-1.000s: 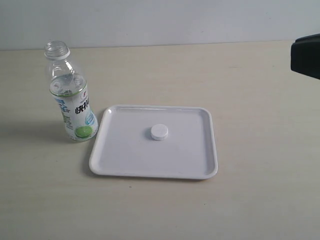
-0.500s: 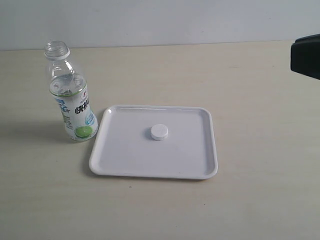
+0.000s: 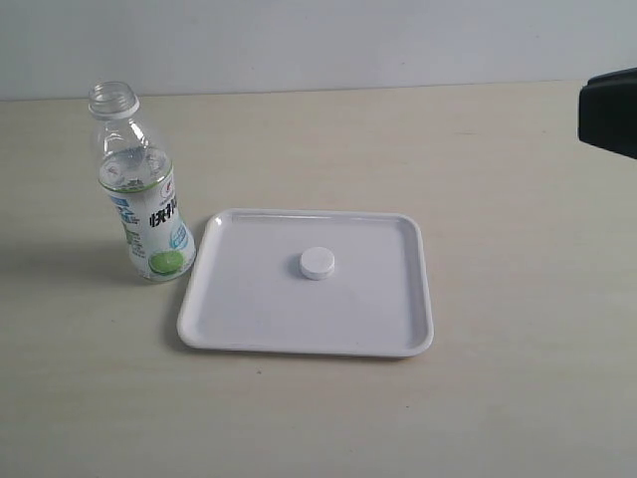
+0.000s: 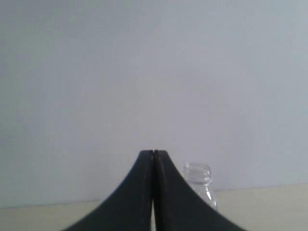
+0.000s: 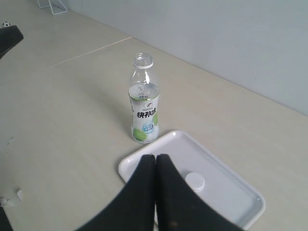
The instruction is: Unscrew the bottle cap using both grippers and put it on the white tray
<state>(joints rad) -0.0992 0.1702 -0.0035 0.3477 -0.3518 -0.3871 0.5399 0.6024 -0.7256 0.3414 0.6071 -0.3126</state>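
Note:
The bottle (image 3: 144,189) stands upright and uncapped on the table, just left of the white tray (image 3: 249,319). The bottle cap (image 3: 318,263) lies flat near the tray's middle. My right gripper (image 5: 155,157) is shut with nothing between its fingers; it hangs high up, well to the right of the tray, and the right wrist view also holds the bottle (image 5: 143,103), the bottle cap (image 5: 195,181) and the white tray (image 5: 236,197). My left gripper (image 4: 153,153) is shut and empty, with the bottle's open neck (image 4: 197,174) just beyond it. A black block of the right arm (image 3: 609,110) shows at the exterior view's right edge.
A pale wooden tabletop (image 3: 498,199) runs back to a grey wall. A white wire rack (image 5: 52,5) sits far off in the right wrist view, and a black part (image 5: 8,38) pokes in at its edge.

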